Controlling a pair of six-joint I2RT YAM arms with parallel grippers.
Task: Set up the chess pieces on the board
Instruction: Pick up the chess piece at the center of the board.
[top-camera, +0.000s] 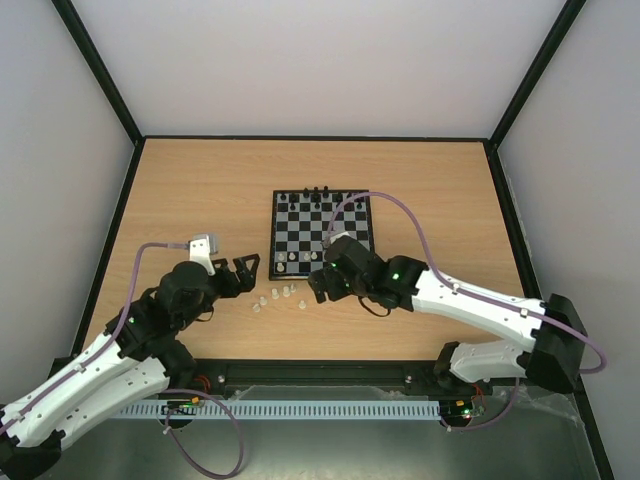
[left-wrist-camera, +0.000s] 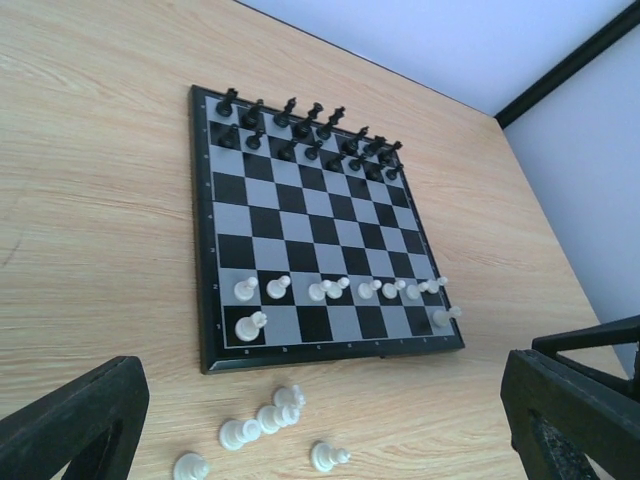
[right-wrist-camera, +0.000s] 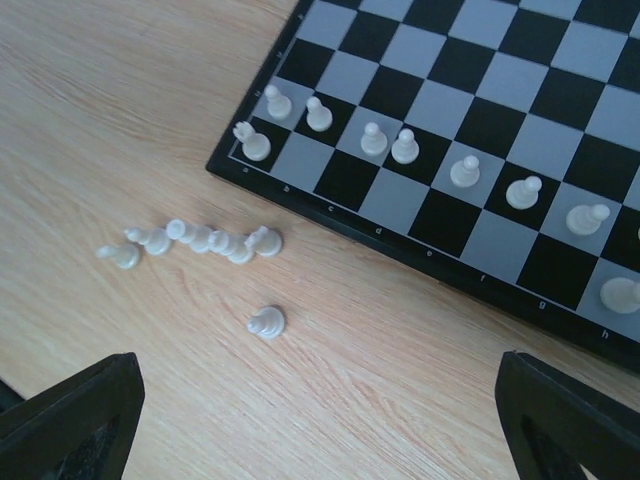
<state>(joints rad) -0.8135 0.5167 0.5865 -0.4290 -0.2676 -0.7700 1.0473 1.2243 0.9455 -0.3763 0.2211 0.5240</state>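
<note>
The board (top-camera: 352, 240) lies mid-table, and black figures fill its far two rows (left-wrist-camera: 300, 130). White chess pieces stand in a row on its second near rank (left-wrist-camera: 340, 290), with one more on each near corner square (left-wrist-camera: 250, 325). Several loose white chess pieces (top-camera: 275, 297) lie clustered on the wood just in front of the board's near left corner (left-wrist-camera: 262, 418) (right-wrist-camera: 200, 240). One piece (right-wrist-camera: 266, 322) lies apart from them. My left gripper (top-camera: 243, 273) is open, left of the cluster. My right gripper (top-camera: 320, 286) is open, right of it. Nothing is between either pair of fingers (left-wrist-camera: 70, 425) (right-wrist-camera: 565, 420).
Black frame rails (top-camera: 110, 240) edge the wooden table on the left, back and right. White walls rise behind them. A purple cable (top-camera: 400, 215) arcs from the right arm over the board's right side.
</note>
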